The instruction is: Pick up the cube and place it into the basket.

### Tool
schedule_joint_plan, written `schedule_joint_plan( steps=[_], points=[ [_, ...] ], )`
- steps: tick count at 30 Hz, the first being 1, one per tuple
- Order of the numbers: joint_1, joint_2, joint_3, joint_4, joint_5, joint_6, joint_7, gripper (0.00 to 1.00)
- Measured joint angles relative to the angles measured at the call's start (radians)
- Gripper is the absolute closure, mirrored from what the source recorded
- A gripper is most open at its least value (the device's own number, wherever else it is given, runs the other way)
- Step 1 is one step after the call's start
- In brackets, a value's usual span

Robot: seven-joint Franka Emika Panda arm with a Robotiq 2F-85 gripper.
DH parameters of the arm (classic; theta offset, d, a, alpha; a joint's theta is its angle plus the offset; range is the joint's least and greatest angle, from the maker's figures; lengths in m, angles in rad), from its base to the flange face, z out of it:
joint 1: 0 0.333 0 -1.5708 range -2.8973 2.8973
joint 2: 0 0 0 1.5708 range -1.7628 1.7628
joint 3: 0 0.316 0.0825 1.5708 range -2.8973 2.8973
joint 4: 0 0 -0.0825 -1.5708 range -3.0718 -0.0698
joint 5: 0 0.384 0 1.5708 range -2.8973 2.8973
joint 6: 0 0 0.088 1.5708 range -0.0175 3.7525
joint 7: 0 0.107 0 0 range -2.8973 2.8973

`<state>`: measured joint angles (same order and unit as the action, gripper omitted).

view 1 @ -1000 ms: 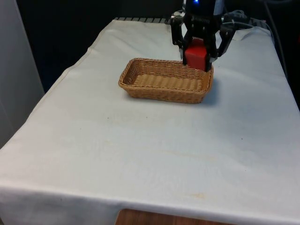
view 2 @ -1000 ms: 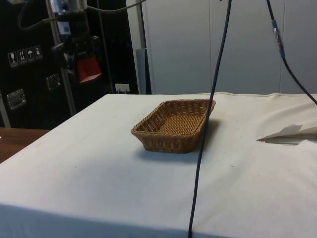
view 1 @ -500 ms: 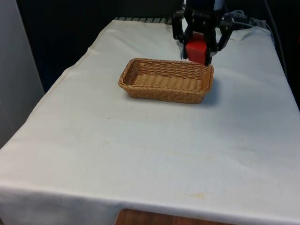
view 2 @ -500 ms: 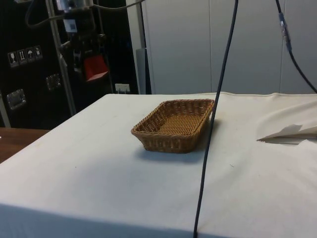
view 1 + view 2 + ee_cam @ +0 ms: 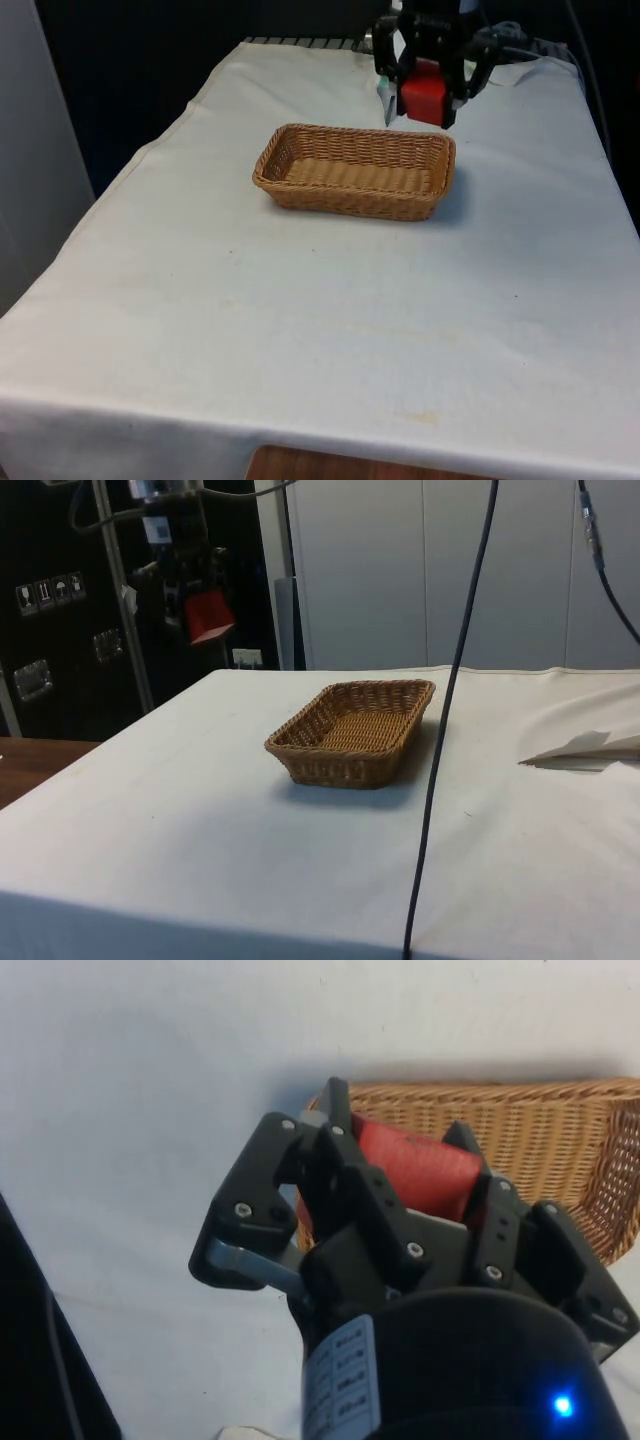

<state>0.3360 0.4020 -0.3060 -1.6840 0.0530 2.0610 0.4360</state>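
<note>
Pincer (image 5: 424, 98) sits at the top of the front view, a little right of centre, clenched on the red cube (image 5: 424, 100), which shows between its two black fingers. Cube and pincer hang in the air above the counter (image 5: 330, 300), just past the far right corner of the wicker basket (image 5: 352, 170), whose rim lies below them in the frame.

From the side view the pincer (image 5: 205, 620) appears in the upper left of the frame, against the dark cabinets, with the cube (image 5: 208, 618) tilted slightly in its grip. It is well above the white cloth and off to the left of the basket (image 5: 352, 732), which rests near the middle of the frame. A dark cable (image 5: 450, 720) hangs down the right half of that picture.

In the wrist view the cube (image 5: 415, 1172) is pressed between the fingers (image 5: 345, 1165), and the woven wall of the basket (image 5: 560, 1150) lies beyond it.
</note>
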Motion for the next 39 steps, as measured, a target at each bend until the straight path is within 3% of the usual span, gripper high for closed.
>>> schedule_joint_plan(
  steps=[12,23,39],
  points=[
    [0.000,-0.057,0.028,-0.113,-0.015,0.063,0.017,0.97],
    [0.000,-0.129,0.048,-0.250,-0.046,0.166,0.030,0.97],
    [-0.014,-0.132,0.066,-0.260,-0.045,0.170,-0.071,0.97]
  ],
)
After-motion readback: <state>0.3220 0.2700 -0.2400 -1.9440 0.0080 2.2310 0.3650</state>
